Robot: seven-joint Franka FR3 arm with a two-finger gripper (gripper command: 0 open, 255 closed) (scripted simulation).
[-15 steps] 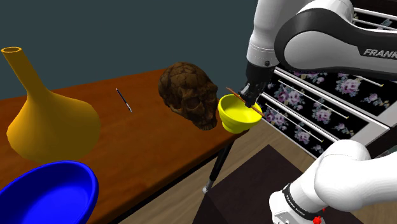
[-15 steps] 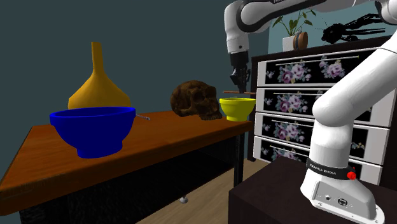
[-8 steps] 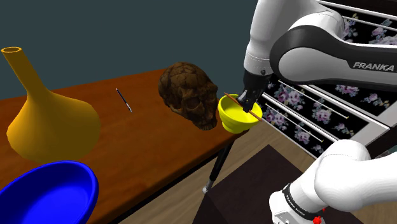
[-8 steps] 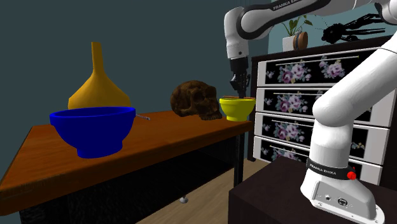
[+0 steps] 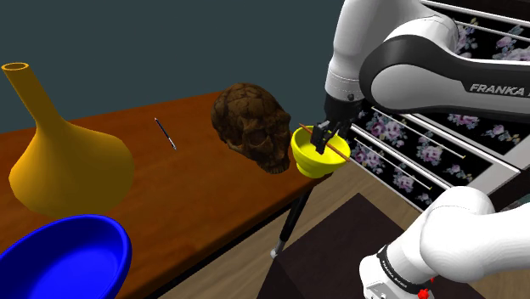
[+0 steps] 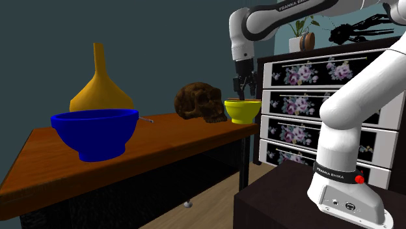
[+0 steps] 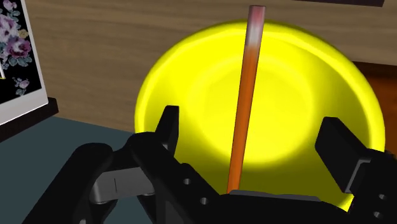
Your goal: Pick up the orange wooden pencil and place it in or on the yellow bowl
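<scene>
A plain dark teal wall [image 5: 170, 42] is closing off the room behind a long reddish-brown wooden worktop [image 5: 195, 183], which is standing on a slim black leg [image 5: 289, 225] at its near corner. Pale wooden floor planks [image 6: 208, 195] are showing beneath it. Just beyond the worktop's end, a white-framed chest of drawers with black floral fronts [image 6: 293, 104] is standing, carrying a green potted plant [image 6: 300, 29] and a dark tangled shape [image 6: 354, 29], possibly an ornament. Soft, even light is falling across everything.
</scene>
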